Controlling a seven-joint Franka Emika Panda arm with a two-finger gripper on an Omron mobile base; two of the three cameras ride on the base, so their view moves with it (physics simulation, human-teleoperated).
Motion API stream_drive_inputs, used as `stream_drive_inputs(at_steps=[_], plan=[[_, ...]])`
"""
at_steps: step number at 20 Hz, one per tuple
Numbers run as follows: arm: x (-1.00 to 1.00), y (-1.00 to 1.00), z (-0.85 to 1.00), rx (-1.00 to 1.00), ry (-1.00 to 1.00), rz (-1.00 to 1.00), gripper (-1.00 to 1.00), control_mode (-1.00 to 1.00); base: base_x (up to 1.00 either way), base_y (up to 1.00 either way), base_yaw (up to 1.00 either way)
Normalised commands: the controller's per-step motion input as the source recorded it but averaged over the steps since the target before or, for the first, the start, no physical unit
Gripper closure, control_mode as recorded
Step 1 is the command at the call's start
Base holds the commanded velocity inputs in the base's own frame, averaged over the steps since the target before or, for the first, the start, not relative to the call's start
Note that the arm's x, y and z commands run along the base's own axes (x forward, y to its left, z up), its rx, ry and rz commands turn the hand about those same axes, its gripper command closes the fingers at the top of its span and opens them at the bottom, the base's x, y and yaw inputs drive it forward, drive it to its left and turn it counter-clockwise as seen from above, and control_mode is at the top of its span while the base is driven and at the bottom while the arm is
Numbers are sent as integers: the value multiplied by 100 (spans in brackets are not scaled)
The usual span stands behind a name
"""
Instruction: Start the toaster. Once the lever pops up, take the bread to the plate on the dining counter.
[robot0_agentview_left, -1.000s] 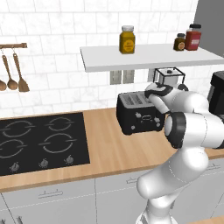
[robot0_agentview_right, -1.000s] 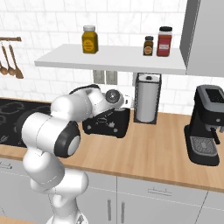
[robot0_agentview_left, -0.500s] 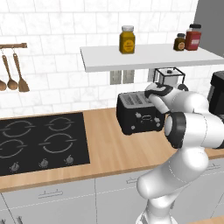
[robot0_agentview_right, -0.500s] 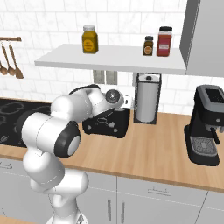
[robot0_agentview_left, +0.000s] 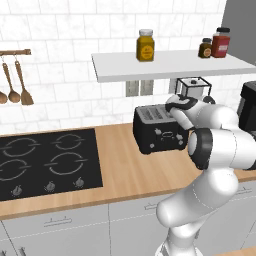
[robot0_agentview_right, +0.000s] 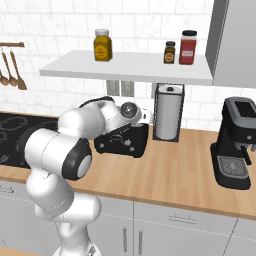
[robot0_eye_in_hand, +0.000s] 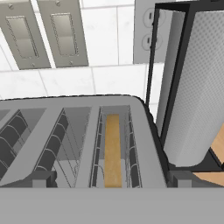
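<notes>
Claw: the gripper (robot0_eye_in_hand: 112, 186) hangs just above the toaster top, its jaws spread as wide as they go, holding nothing and touching nothing that can be seen.
Fingers: two small dark tips, one fingertip (robot0_eye_in_hand: 43, 179) at the lower left of the hand view and the other at the lower right, one on each side of the right-hand slot.
Toaster: the black toaster (robot0_agentview_left: 159, 131) stands on the wood counter (robot0_agentview_left: 125, 170), near the tiled back wall and to the right of the black hob (robot0_agentview_left: 47, 162).
Bread: the tan bread (robot0_eye_in_hand: 113, 151) stands on edge, sunk inside the right-hand slot, between the wire guides.
Left slot: holds bare wire guides.
Beside the toaster: a paper towel roll (robot0_eye_in_hand: 192, 92) in a black frame stands upright just to its right.
Wall: wall outlets (robot0_eye_in_hand: 43, 33) sit behind the toaster.
Further right: a black coffee machine (robot0_agentview_right: 235, 145) stands on the same counter, well apart from the toaster.
Shelf above: a white shelf (robot0_agentview_right: 130, 67) carries three jars.
</notes>
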Motion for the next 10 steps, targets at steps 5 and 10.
stream_drive_inputs(at_steps=[5,10], plan=[[0,0,0,0,0,0,-100,-100,0,0,0],[0,0,0,0,0,0,-100,-100,0,0,0]])
